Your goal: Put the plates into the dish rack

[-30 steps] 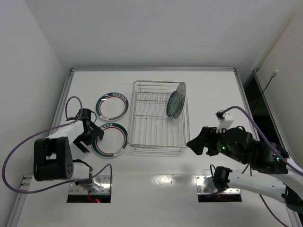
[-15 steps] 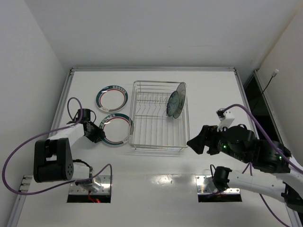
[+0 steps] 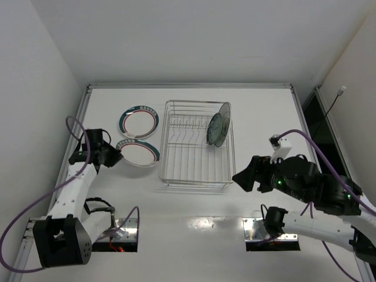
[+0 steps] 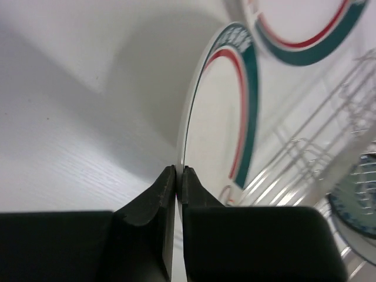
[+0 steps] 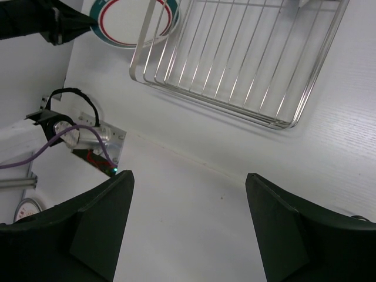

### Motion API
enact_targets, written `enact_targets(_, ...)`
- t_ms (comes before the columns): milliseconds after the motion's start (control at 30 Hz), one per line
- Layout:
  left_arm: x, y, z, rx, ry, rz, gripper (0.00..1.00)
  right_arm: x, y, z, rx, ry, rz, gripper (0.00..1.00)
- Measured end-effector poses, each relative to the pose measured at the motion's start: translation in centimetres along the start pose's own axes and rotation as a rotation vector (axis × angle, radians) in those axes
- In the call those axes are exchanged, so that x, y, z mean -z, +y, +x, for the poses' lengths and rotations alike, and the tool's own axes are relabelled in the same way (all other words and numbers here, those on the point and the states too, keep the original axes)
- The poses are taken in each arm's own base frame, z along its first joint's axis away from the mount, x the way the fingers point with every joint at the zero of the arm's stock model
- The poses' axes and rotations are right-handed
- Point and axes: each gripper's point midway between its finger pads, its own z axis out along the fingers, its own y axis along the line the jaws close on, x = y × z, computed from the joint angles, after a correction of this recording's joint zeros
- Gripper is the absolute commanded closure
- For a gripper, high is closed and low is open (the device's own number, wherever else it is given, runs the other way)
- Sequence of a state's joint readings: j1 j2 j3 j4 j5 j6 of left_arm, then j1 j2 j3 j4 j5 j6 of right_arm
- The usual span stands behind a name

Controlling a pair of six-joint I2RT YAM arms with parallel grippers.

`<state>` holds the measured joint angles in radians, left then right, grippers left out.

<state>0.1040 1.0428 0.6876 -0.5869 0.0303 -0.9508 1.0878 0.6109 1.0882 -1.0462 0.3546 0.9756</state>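
Plates are what this job loads, and one is in the jaws now: the left gripper (image 4: 177, 173) has its two fingers pressed together on the near edge of a white plate (image 4: 218, 111) with a dark green band and a thin red ring. They pinch only the thin lip. From above, this plate sits just left of the dish rack (image 3: 166, 147), close to its near left corner. It looks tipped up on the gripped side; whether its far edge rests on the table (image 3: 264, 117) I cannot tell.

By its look the plate is stiff, glazed and smooth — likely to swivel or slide in so narrow a pinch, and liable to chip if it knocks against wire. Most of its weight hangs away from the fingers, so it should be carried slowly. The rim is the only place to take hold of it, and a deeper bite over the green band would probably sit steadier.

A second banded plate (image 3: 139, 121) lies flat on the table just beyond the held one, beside the rack's left wall, with no gripper on it.

The rack, a silver wire basket with rows of upright prongs, holds two things: a smaller teal patterned plate (image 3: 218, 126) and a larger greenish glassy one beside it, both standing on edge toward the far right corner. Nothing besides these two shows among its prongs.

The right gripper (image 5: 188, 226) hangs off the rack's near right corner with its jaws wide apart and nothing between them, well apart from all the plates.
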Motion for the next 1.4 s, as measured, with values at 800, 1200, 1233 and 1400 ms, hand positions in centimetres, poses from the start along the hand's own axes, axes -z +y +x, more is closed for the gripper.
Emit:
enact_targets(800,7.4,-9.9,-3.7,-0.044,-0.105,0.406,1.0,-7.0,8.3,-2.2,-0.046,-0.055,-0.194,0.14)
enact_targets(1200,13.1,-15.0,-4.6,-0.145,-0.16,0.585,1.0,-15.6,8.0,-5.5,-0.234,-0.097,-0.195,0.13)
enact_targets(1233,13.2,-15.3,-4.1,-0.152,-0.144,0.601,1.0,-16.5,7.5,-5.7,-0.266,-0.1,-0.206,0.13)
enact_targets(1400,12.0,-15.5,-1.3,-0.148,-0.033,0.66,1.0,-21.3,5.2,-5.3,-0.399,-0.049,-0.251,0.13)
